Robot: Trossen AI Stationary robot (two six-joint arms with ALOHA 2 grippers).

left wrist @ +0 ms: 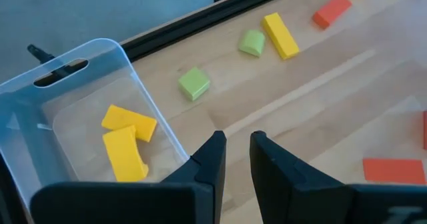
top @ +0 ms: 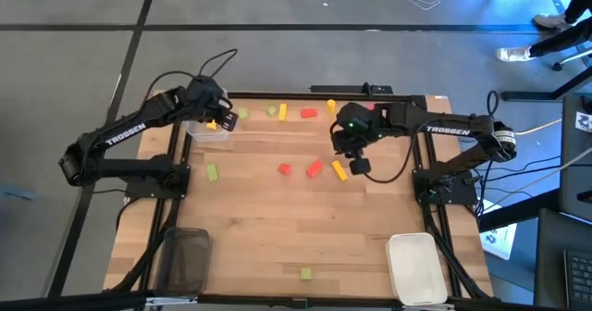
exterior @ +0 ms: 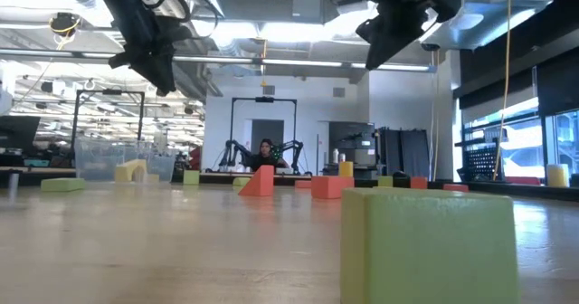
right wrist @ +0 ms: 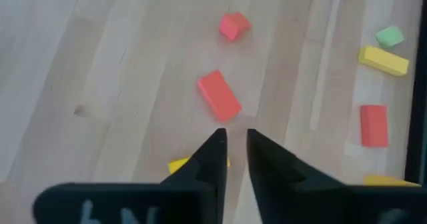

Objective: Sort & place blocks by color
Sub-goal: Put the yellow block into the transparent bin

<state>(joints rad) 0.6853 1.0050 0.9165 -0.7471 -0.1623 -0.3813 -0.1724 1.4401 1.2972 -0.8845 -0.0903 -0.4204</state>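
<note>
The left tool, fingers a narrow slit apart and empty, hovers beside the clear tray at the worktop's eleven o'clock; two yellow blocks lie inside. The right tool, likewise nearly closed and empty, hangs over a red block near centre, long axis diagonal.

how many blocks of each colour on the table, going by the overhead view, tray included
red blocks: 4
yellow blocks: 5, 2 of them in the clear tray
green blocks: 4
total: 13 in sight; the right arm may hide more
</note>
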